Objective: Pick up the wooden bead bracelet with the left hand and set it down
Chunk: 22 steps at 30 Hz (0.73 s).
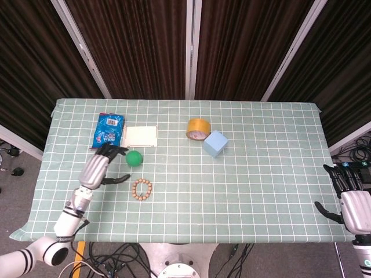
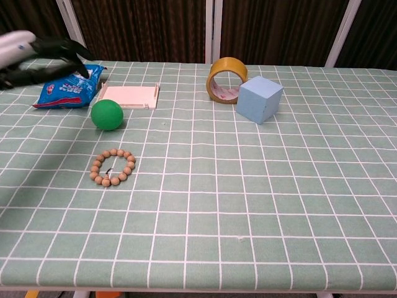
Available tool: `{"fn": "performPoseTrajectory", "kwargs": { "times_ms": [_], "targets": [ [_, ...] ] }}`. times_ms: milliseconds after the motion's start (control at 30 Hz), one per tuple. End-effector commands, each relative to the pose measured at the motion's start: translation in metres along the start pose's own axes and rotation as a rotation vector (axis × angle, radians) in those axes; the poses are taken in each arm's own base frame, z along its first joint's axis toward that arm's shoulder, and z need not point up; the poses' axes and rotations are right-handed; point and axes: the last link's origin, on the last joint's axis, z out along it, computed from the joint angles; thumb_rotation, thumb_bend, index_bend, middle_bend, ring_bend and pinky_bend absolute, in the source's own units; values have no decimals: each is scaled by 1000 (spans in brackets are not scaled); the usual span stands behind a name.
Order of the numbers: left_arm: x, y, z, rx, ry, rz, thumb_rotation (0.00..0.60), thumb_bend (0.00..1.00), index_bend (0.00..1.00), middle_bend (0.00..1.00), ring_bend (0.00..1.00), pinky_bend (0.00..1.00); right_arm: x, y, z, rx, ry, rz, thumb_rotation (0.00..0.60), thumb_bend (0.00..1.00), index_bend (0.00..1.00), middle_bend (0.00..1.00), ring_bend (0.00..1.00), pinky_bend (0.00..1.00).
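- The round wooden bead bracelet (image 1: 141, 189) lies flat on the green checked table (image 1: 243, 174), just below the green ball (image 1: 134, 158); nothing touches it
- It looks light, limp on its cord, with smooth beads likely to roll; best hooked through the loop or pinched across one side
- The left hand (image 1: 99, 165) hovers beside it, fingers apart, empty; the right hand (image 1: 351, 200) hovers spread and empty above the table's edge
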Motion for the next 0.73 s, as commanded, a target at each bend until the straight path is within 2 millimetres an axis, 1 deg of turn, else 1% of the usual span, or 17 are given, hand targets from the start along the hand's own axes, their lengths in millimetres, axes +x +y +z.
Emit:
{"fn": "performPoseTrajectory", "kwargs": {
  "times_ms": [33,67,100,133,200,267,300,400,500,600,733],
  "targets": [
    [50,-49,-36,182,159,235,248,0,217,302,173,116,2,7,4,-15,-12,16,600,101,34,104,0,0],
    [56,-56,-45,218,167,263,368,0,217,302,173,124,2,9,5,-19,-12,14,600,103,34,105,0,0],
    [63,-65,-57,265,168,293,512,0,219,304,173,134,1,11,6,-22,-11,11,600,113,34,106,0,0],
    [68,-71,-66,299,163,304,600,0,226,307,173,145,0,12,7,-23,-9,11,600,130,34,109,0,0],
    [78,-82,-89,367,134,321,600,0,240,312,173,146,-2,13,7,-24,-7,21,600,163,34,115,0,0],
    [84,-87,-109,407,105,332,600,8,254,315,173,143,-3,14,6,-26,-6,31,600,183,34,119,0,0],
    [87,-88,-123,433,88,333,600,19,257,315,173,141,-4,13,5,-26,-4,35,600,191,34,121,0,0],
    [88,-82,-151,468,62,320,600,45,261,315,173,140,-6,7,2,-6,4,45,600,195,34,126,0,0],
    [85,-71,-171,478,48,303,600,46,261,315,173,139,-7,1,0,20,11,40,600,194,33,132,0,0],
    [84,-59,-182,470,70,286,600,46,261,315,173,138,-8,-5,-3,37,16,36,600,195,33,137,0,0],
    [82,-49,-187,443,102,296,600,46,261,315,173,134,-12,-8,-3,43,7,42,600,194,33,137,0,0]
  ]
}}
